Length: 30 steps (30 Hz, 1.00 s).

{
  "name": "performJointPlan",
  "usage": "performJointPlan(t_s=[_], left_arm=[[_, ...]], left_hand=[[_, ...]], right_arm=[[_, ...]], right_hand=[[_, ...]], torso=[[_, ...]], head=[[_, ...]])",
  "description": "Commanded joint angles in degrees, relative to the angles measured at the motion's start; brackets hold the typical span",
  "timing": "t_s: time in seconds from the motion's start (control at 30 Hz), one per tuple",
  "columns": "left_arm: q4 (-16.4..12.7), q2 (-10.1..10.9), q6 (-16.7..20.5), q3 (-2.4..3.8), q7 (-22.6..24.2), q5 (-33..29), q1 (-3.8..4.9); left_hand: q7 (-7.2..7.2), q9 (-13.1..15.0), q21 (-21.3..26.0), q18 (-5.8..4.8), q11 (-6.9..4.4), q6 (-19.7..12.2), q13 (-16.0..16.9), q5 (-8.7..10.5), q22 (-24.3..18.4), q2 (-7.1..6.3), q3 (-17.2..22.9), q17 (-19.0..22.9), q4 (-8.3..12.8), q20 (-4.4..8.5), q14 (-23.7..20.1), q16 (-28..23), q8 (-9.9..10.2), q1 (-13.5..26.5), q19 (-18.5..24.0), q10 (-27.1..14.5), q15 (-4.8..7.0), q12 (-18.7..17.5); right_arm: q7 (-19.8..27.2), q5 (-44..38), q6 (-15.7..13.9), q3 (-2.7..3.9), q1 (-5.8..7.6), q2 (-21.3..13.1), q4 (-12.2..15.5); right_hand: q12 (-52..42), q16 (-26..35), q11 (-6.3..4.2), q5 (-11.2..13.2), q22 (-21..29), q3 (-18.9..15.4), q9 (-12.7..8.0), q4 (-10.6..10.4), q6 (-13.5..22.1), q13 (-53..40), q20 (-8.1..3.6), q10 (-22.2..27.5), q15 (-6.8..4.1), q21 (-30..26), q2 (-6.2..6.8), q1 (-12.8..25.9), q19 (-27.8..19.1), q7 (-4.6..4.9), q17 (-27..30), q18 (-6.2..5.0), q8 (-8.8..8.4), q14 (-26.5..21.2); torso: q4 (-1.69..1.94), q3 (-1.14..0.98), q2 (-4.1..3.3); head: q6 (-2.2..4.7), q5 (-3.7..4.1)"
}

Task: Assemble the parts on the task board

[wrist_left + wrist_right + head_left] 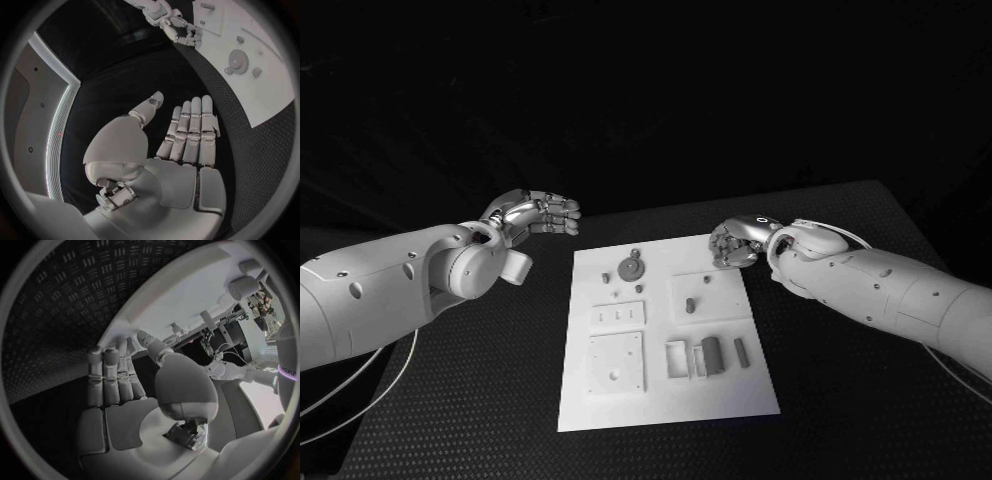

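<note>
— What sits on the task board (668, 400) right now?

— It lies flat in the middle of the black worktop (473, 400), a white plate, long side running near to far. At its far end a round, gear-like part (633, 270) rests with a few small pegs (606, 277) beside it. To the right of that is a square raised plate (702, 296) with small studs on it. Nearer, on the left, a slotted block (619, 315) and then a larger square plate (617, 360). On the near right, a shallow frame (676, 358) with upright bars (711, 352) just beside it, and one slim bar (741, 350) a little apart.

— Are the pieces inside the frame?

— I cannot tell whether the bars stand in it or only next to it.

— And the arms?

— The left robot hand (538, 213) hovers off the board's far left corner, over the worktop, fingers straight and side by side, thumb apart, grasping nothing. The right robot hand (740, 242) hangs at the board's far right corner, also released, its fingers curled above the white edge, nothing between them.
</note>
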<state>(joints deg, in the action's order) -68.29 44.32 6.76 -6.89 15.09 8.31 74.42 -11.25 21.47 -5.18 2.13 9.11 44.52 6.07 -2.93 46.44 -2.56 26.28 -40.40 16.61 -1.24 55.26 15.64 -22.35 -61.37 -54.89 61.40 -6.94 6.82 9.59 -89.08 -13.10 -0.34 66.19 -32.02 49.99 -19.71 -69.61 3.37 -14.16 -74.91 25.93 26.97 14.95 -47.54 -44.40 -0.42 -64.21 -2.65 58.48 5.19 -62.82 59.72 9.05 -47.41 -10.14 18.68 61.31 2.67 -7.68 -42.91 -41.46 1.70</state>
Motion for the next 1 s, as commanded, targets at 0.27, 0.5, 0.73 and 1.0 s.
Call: performJointPlan(t_s=[0.27,0.5,0.73,1.0], left_arm=[[-0.15,0.01,-0.47,0.05,0.23,0.22,0.05],[-0.13,-0.01,-0.51,0.05,0.23,0.24,0.05],[-0.14,0.02,-0.57,0.05,0.25,0.24,0.05],[-0.1,0.04,-0.48,0.05,0.25,0.25,0.05]], left_hand=[[-0.27,-0.08,0.35,1.17,0.21,-0.29,-0.07,-0.02,0.1,-0.14,-0.29,-0.1,0.03,-0.1,0.13,-0.4,0.17,0.54,-0.05,-0.08,-0.15,-0.33],[-0.27,-0.08,0.36,1.18,0.21,-0.29,-0.07,-0.02,0.11,-0.12,-0.28,-0.12,0.04,-0.1,0.13,-0.42,0.17,0.52,-0.05,-0.07,-0.15,-0.34],[-0.26,-0.08,0.37,1.18,0.21,-0.28,-0.07,-0.02,0.11,-0.1,-0.27,-0.13,0.04,-0.1,0.14,-0.43,0.16,0.51,-0.05,-0.06,-0.15,-0.34],[-0.26,-0.08,0.38,1.18,0.21,-0.27,-0.07,-0.02,0.12,-0.07,-0.26,-0.15,0.04,-0.1,0.14,-0.45,0.16,0.5,-0.06,-0.05,-0.15,-0.34]], right_arm=[[-0.58,-1.02,0.42,-0.12,-0.24,-0.1,-0.18],[-0.51,-1.05,0.27,-0.12,-0.24,-0.07,-0.16],[-0.98,-1.45,-0.47,-0.12,-0.24,0.08,-0.18],[-1.86,-3.1,-1.4,-0.12,-0.24,0.02,-0.11]], right_hand=[[-0.13,-0.4,-0.13,0.12,-0.94,0.22,0.13,0.03,-1.23,-0.54,-0.28,-0.77,-0.22,0.39,-0.66,0.04,0.45,0.35,0.08,-4.86,0.43,0.37],[-0.1,-0.4,-0.24,0.1,-0.95,0.32,0.2,0.19,-1.56,-0.94,-0.35,-1.03,-0.32,0.45,-1.0,-0.04,0.51,0.23,0.12,-4.86,0.49,0.47],[-0.18,-0.51,-0.91,0.1,-0.99,0.51,0.84,0.64,-3.64,-2.25,-0.54,-2.57,-0.92,0.73,-2.74,0.02,0.81,-0.51,0.19,-4.86,1.3,0.97],[-0.21,-0.58,-1.82,0.07,-1.02,0.92,1.6,1.08,-6.0,-3.47,-0.75,-4.98,-1.71,1.06,-5.0,0.21,1.11,-1.47,0.27,-4.86,2.05,1.55]], torso=[[-0.08,-0.06,0.03],[-0.06,-0.06,0.02],[-0.1,-0.06,0.02],[-0.03,-0.05,0.02]], head=[[-0.03,-0.03],[-0.08,0.01],[-0.11,0.06],[-0.13,0.02]])
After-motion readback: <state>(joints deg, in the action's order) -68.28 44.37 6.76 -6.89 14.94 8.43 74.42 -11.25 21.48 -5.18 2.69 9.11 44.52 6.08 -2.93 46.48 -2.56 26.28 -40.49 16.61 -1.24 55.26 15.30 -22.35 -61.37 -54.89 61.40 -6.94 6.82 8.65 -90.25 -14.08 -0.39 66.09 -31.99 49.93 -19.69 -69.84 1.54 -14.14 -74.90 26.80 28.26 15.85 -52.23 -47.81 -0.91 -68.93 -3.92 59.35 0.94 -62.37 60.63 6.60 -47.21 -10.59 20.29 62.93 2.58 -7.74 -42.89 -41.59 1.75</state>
